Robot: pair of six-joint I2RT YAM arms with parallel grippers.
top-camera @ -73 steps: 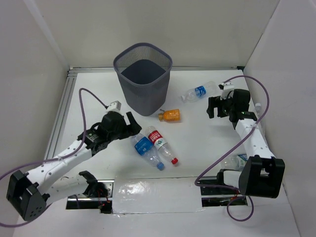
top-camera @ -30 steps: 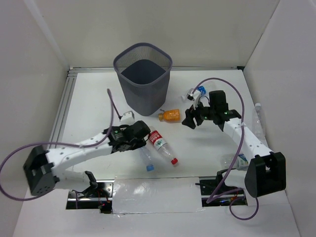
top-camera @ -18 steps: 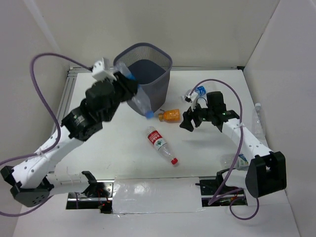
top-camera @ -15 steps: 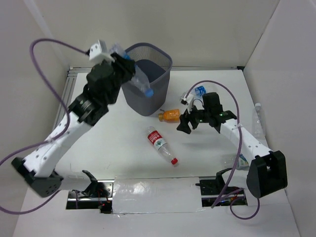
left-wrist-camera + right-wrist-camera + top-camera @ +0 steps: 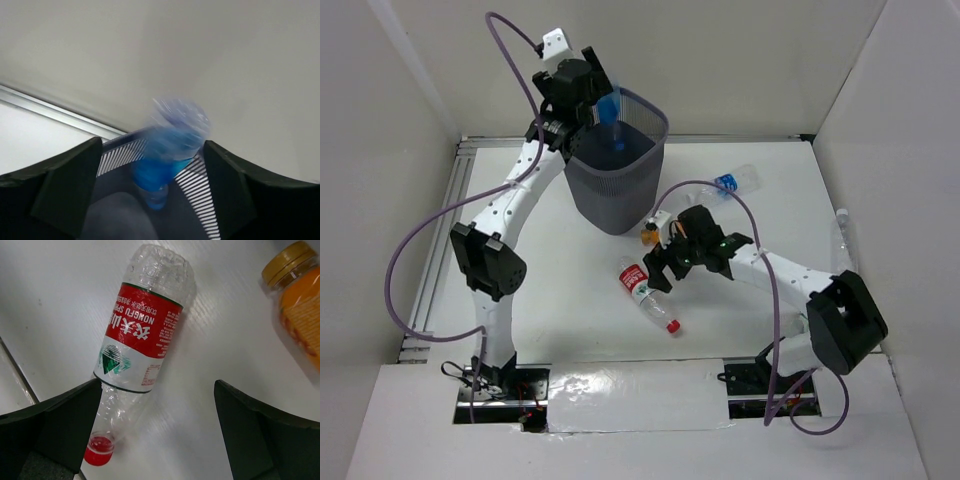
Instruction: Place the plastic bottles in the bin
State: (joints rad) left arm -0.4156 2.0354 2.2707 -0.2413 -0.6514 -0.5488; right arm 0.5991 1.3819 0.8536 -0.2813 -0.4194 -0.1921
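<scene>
My left gripper [image 5: 592, 92] is raised over the far-left rim of the dark mesh bin [image 5: 610, 190] and stands open. A blue-labelled bottle [image 5: 609, 108] hangs cap down at the bin's mouth. In the left wrist view this bottle [image 5: 170, 150] is blurred between my spread fingers [image 5: 65, 185], above the bin's mesh [image 5: 117, 155]. My right gripper [image 5: 665, 262] is open, low over the red-labelled bottle [image 5: 644, 290]. That bottle [image 5: 142, 345] lies by my left finger in the right wrist view, red cap [image 5: 97, 452] nearest. The orange bottle [image 5: 300, 305] lies beyond. Another blue-labelled bottle [image 5: 732, 182] lies right of the bin.
White walls close in the table on the left, back and right. A metal rail [image 5: 438, 235] runs along the left edge. A small clear item [image 5: 841, 228] sits against the right wall. The right arm's cable [image 5: 760, 290] loops over the table's near right.
The left arm lifted the blue-labelled bottle from the table up over the bin and its jaws opened. The right gripper moved left and nearer, over the red-labelled bottle, opening wider.
</scene>
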